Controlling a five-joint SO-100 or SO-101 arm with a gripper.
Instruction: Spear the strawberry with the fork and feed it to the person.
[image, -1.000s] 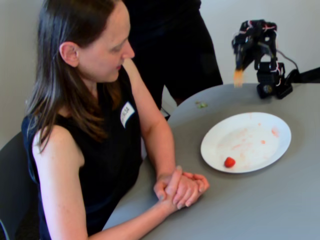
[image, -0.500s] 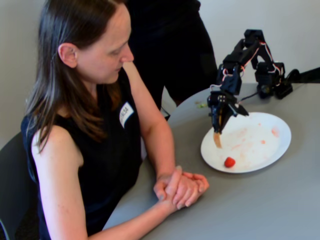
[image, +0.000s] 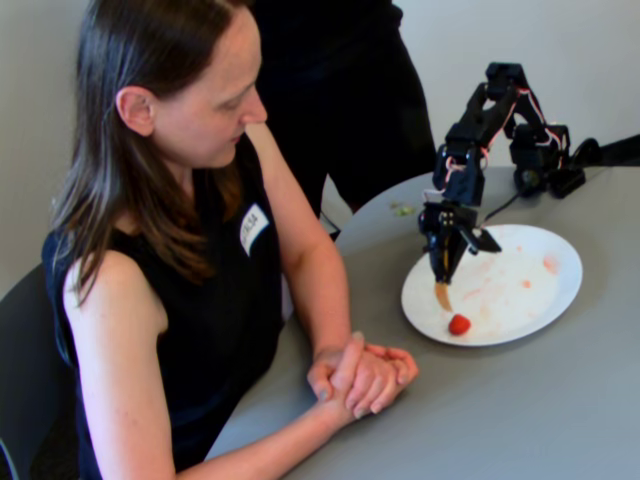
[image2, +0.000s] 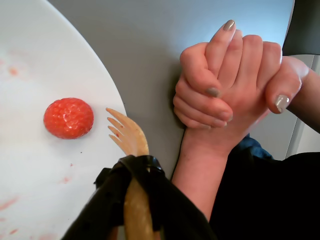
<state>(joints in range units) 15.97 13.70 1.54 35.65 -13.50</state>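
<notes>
The strawberry (image: 459, 324) lies on the near rim area of the white plate (image: 545, 265); in the wrist view it (image2: 68, 118) sits just left of the prongs. The tan fork (image: 443, 296) points down from my gripper (image: 445, 270), its tip a little above the plate and just short of the fruit, not touching it. In the wrist view the fork (image2: 127, 135) is bound in black wrap at my gripper (image2: 135, 172). The person (image: 190, 200) sits at the left, looking down, hands clasped (image2: 230, 85) on the table beside the plate.
The plate (image2: 30, 190) shows pink juice smears. The grey round table (image: 480, 420) carries the arm's base (image: 540, 160) at the back right. A standing figure in dark clothes (image: 340, 100) is behind. A small green bit (image: 402, 210) lies by the far edge.
</notes>
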